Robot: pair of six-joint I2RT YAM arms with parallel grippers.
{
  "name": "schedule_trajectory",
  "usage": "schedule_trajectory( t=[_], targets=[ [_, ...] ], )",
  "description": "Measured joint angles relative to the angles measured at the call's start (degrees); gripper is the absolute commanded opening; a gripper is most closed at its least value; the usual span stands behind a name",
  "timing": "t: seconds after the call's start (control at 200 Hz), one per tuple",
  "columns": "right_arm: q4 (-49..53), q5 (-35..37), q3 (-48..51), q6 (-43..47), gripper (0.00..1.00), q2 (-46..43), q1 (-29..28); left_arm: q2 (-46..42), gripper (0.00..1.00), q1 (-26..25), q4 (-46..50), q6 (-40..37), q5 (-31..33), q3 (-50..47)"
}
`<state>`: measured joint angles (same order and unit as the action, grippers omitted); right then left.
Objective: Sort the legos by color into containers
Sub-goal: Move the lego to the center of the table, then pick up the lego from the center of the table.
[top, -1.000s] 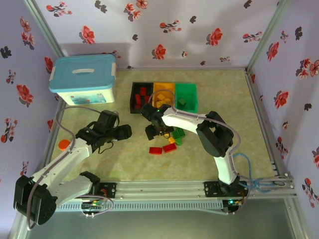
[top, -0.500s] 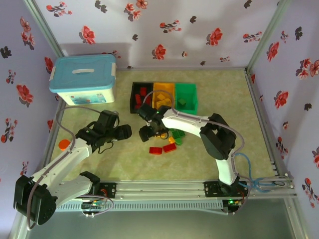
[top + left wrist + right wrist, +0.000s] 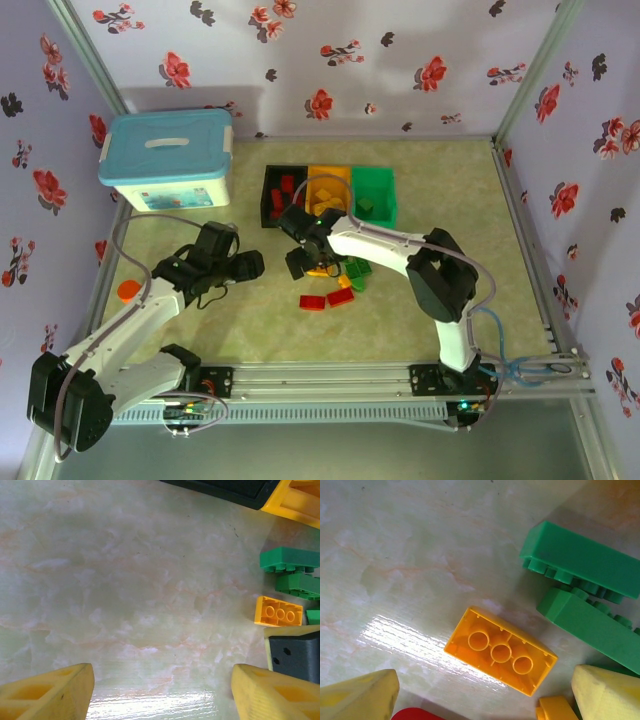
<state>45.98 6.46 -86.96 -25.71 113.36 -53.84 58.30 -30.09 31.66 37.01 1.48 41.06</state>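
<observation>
Bench [image 3: 450,180]: pale marbled surface, glossy, with glare under the wrist cameras.

Far left corner: white storage box [image 3: 167,160] with a light-blue lid. Small orange disc [image 3: 128,291] at the left edge.

Left gripper [image 3: 248,265] is left of centre, fingers spread apart with bare bench between them and nothing held. The bricks lie off to its right, well apart from it.

Far middle of the bench: three open bins in a row, touching. Black bin [image 3: 267,200] holds red bricks, yellow bin [image 3: 329,170] holds yellow ones, green bin [image 3: 390,195] holds a green one.

Right gripper [image 3: 305,262] hangs just on the near side of the black and yellow bins, over the loose pile. Its yellow fingers [image 3: 360,695] stand wide apart, clamping nothing. A yellow brick [image 3: 500,650] lies upside down just ahead of the gap, three hollow tubes showing. It touches neither finger.

Beyond it, to the right: two long green bricks [image 3: 585,560], studded, lying on their sides and overlapping. A red brick edge [image 3: 415,714] shows beside the left finger.

Toward the near edge: two flat red bricks [image 3: 313,302] side by side.
</observation>
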Motion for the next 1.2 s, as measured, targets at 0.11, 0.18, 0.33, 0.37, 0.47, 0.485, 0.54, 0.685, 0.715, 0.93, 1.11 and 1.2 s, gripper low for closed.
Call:
schedule_trajectory(
  t=[0.11,0.18,0.33,0.37,0.47,0.485,0.54,0.685,0.715,0.93,1.11,1.2],
  targets=[
    [0.00,-0.07,0.00,0.04,0.88,1.77,0.13,0.00,0.73,0.00,-0.02,0.00,0.00,0.00],
    [0.00,-0.22,-0.02,0.04,0.88,2.84,0.33,0.00,0.73,0.00,-0.07,-0.02,0.00,-0.09],
    [-0.13,-0.22,0.00,0.22,0.87,5.16,0.39,-0.04,0.73,0.00,-0.15,0.00,0.00,-0.83],
    [-0.17,-0.24,0.00,0.22,0.86,5.73,0.39,-0.04,0.73,0.00,-0.17,0.00,0.00,-0.96],
    [-0.50,-0.68,-0.02,0.22,0.84,6.21,0.37,-0.04,0.72,0.00,-0.24,0.00,0.00,-1.01],
    [-0.52,-0.72,-0.02,0.24,0.84,6.21,0.37,-0.04,0.72,0.00,-0.22,0.00,0.00,-1.01],
    [-0.63,-0.96,-0.02,0.24,0.82,6.21,0.37,-0.04,0.72,0.00,-0.24,0.00,0.00,-1.01],
    [-1.20,-1.77,0.17,0.17,0.70,6.21,0.35,-0.04,0.72,0.00,-0.57,0.00,0.00,-1.01],
    [-1.38,-1.99,0.24,0.31,0.66,6.21,0.33,0.00,0.72,0.00,-0.66,-0.02,0.00,-1.01],
    [-1.99,-2.19,0.50,0.17,0.52,6.03,0.26,0.50,0.72,0.00,-1.07,-0.02,0.00,-1.01],
    [-2.21,-2.19,0.81,0.17,0.51,5.66,0.28,0.50,0.72,0.00,-1.07,-0.02,0.00,-1.01],
    [-2.10,-2.14,1.14,0.20,0.51,4.85,0.33,0.48,0.72,0.00,-1.05,0.00,0.00,-1.07]
  ],
)
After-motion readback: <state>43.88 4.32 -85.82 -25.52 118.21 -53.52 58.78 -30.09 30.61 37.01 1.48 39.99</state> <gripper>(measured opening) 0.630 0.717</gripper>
